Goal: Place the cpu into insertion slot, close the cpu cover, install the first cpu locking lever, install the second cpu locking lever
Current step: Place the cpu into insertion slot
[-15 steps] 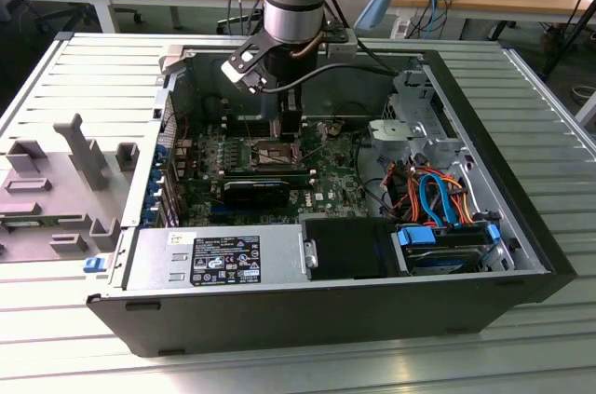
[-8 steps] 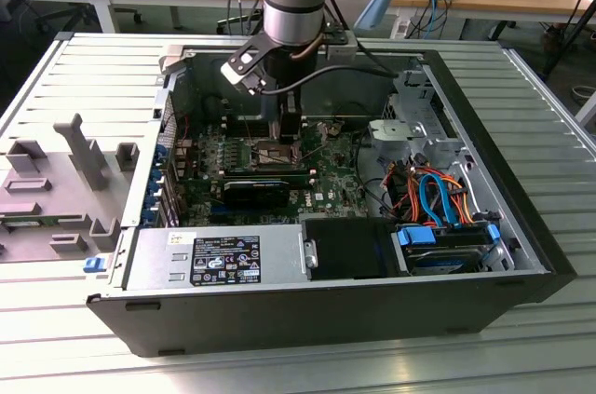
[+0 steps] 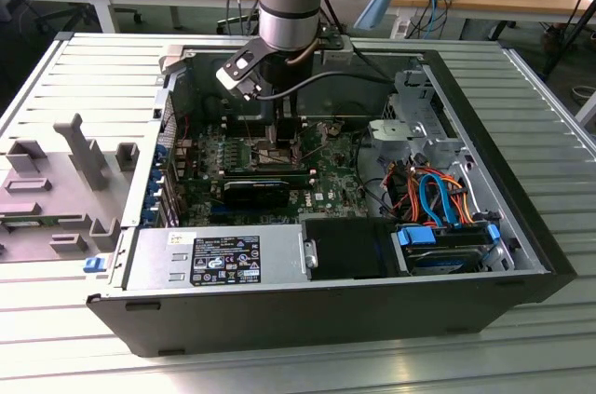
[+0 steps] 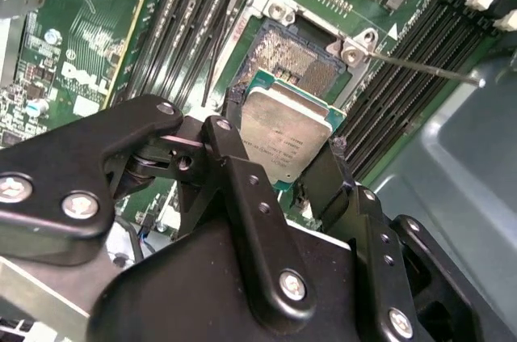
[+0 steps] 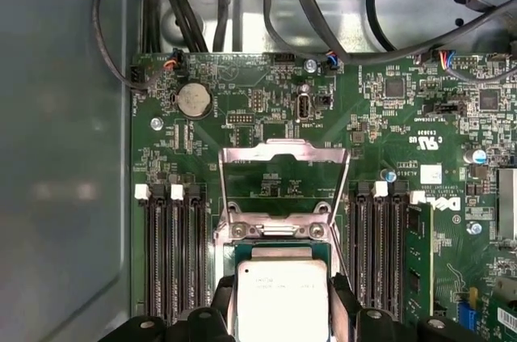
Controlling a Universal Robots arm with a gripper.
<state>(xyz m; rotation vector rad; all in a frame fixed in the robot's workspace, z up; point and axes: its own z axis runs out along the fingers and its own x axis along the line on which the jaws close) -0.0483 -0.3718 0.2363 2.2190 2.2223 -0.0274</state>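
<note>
Matt silvery metal tops the cpu (image 4: 284, 136), the cpu cover (image 5: 283, 150) is shiny metal, fingers (image 4: 236, 171) matt black.

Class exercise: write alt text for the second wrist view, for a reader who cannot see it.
The black tool grips the cpu, silvery top up, by two opposite edges, over the exposed insertion slot on a green circuit board. Long black memory slots flank the socket.

W/ cpu (image 5: 281, 300) btwn fingers, gripper (image 5: 281, 319) over insertion slot (image 5: 279, 247); cpu cover (image 5: 284, 152) open.
</note>
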